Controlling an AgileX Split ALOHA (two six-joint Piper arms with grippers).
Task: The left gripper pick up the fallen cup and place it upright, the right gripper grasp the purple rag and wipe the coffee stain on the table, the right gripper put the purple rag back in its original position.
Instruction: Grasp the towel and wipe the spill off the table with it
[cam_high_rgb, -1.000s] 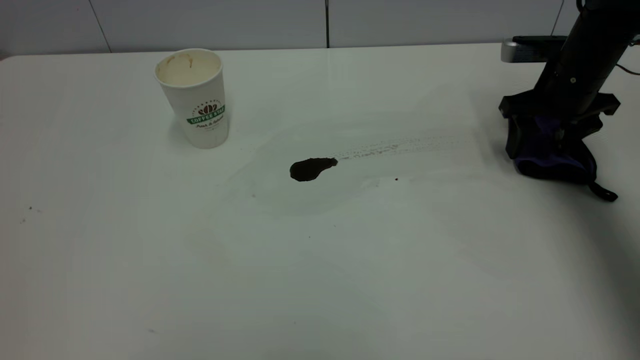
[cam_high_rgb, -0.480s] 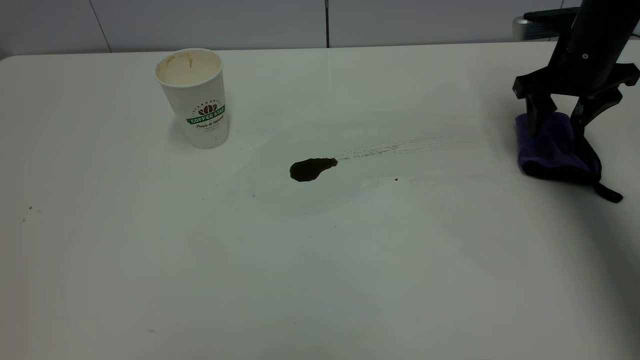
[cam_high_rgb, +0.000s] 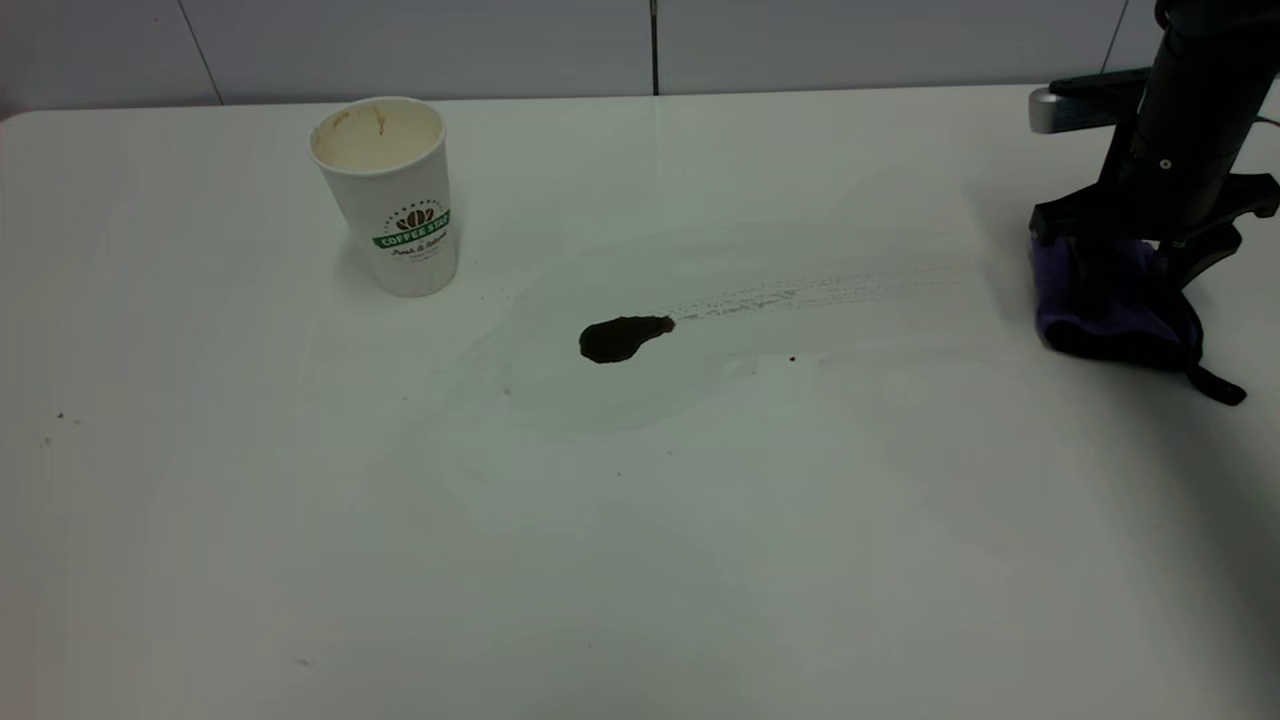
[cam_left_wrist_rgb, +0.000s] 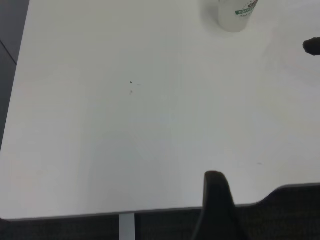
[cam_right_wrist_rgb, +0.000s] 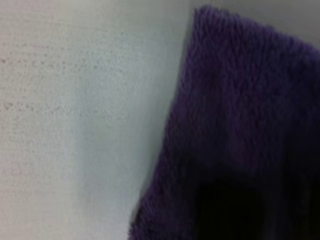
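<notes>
Exterior view: cup (cam_high_rgb: 392, 195) reads "COFFEE STAR"; right end effector (cam_high_rgb: 1135, 262) on purple rag (cam_high_rgb: 1115, 305), grip unclear.

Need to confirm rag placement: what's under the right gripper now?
The purple rag lies on the table under the right gripper, its black loop strap trailing out. The gripper hides the rag's top, so contact isn't visible.

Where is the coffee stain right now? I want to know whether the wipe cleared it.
In the exterior view the coffee stain sits mid-table, right of the upright cup and well left of the purple rag, which lies under the right gripper.
</notes>
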